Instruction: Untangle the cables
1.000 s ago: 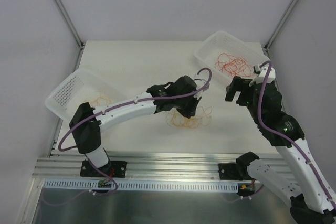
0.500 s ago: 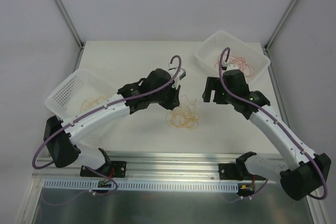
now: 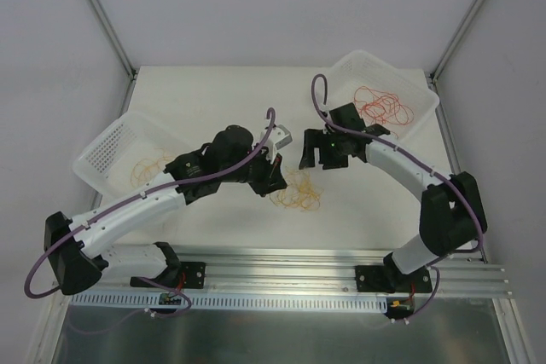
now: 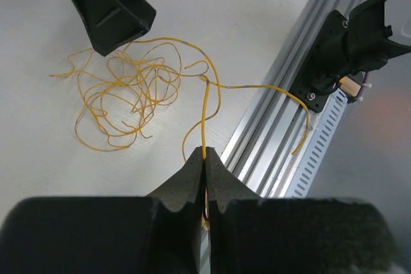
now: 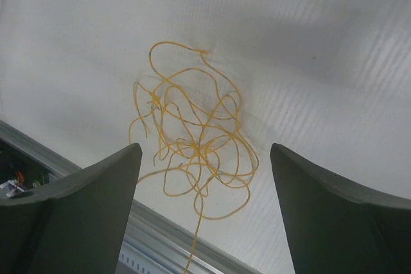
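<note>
Both arms bend inward over the middle of the table (image 3: 213, 100), the left gripper (image 4: 204, 158) pinched tight on one yellow strand of the cables (image 3: 294, 192) tangled there, the right gripper (image 5: 204, 153) spread wide just above the tangle, touching nothing, having swung in from the basket (image 3: 341, 70) a second ago.

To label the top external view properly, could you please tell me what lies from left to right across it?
Left white basket holding yellow-orange cables → left gripper → right gripper → right white basket holding red-orange cables.
</note>
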You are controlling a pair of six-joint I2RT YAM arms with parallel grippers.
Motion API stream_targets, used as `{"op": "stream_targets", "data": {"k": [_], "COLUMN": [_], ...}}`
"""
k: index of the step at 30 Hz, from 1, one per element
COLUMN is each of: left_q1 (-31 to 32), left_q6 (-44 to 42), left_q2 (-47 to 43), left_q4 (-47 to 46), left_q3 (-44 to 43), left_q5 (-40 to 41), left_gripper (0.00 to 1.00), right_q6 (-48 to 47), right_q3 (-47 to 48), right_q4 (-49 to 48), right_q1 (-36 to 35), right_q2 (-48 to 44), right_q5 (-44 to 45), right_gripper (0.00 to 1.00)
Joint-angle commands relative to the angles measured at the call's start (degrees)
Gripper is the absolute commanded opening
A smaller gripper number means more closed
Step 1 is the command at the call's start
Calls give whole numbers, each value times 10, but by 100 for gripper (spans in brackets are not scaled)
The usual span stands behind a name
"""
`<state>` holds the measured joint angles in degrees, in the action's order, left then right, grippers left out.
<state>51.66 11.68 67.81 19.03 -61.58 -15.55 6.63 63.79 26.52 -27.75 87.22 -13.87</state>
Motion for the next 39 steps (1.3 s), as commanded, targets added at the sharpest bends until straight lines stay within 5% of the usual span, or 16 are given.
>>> {"op": "stream_targets", "data": {"k": [1, 10, 17, 19, 23, 25, 29, 39], "left_q1": [-1, 0, -2, -3, -18, -32, -119, -418], "left_q6": [-30, -32, -38, -40, -35, -27, 2, 104], "left_q2": [-22, -35, -56, -60, -77, -82, -102, -155], "left_q4": [-35, -39, -38, -38, -39, -37, -31, -1], "left_q3": [9, 18, 9, 6, -7, -9, -6, -30], "left_q5": [-40, -30, 17, 25, 33, 39, 50, 126], "left_gripper": [0, 0, 0, 0, 0, 0, 0, 0], "right_q6": [-45, -85, -87, -82, -70, -69, -61, -33], "right_q3": [36, 56, 67, 73, 61, 49, 20, -46], "right_q4": [-12, -10, -2, 7, 16, 18, 29, 97], "right_q1": [-8, -54, -89, -93, -94, -91, -39, 130], "right_q2": [31, 128, 169, 174, 167, 160, 125, -61], "right_q5": [-77, -67, 48, 85, 169, 187, 197, 172], "right_gripper": [85, 85, 78, 71, 32, 20, 1, 1]}}
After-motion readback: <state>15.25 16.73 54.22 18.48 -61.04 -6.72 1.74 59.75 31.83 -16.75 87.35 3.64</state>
